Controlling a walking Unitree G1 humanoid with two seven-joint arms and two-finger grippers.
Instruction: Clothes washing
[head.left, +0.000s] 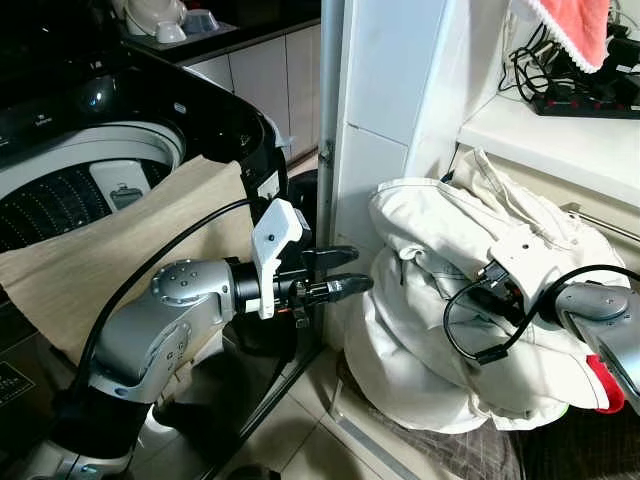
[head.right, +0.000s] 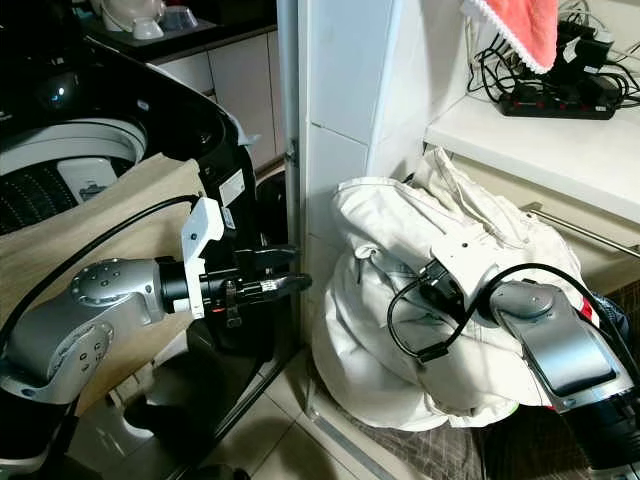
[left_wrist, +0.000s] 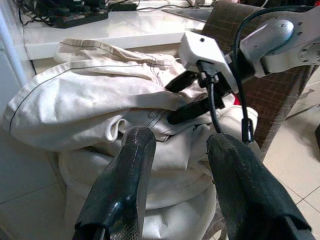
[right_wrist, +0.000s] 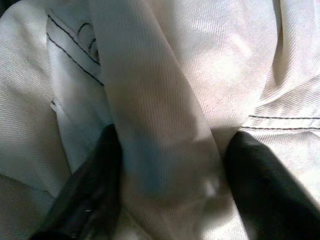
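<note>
one fold of white garment (right_wrist: 150, 100) between right pincer (right_wrist: 170, 170) fingers

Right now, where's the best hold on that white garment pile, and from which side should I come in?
Grip the raised fold on top of the white garment, where the right gripper already has its fingers on either side of a ridge of cloth. Come from above and the robot's right: the pile bulges there, while the left gripper hovers open short of it.

- A black power strip (head.left: 590, 100) with tangled cables sits on the white shelf (head.left: 560, 135).
- A red cloth (head.left: 572, 25) hangs above it.
- White cupboard doors (head.left: 270, 85) stand behind.
</note>
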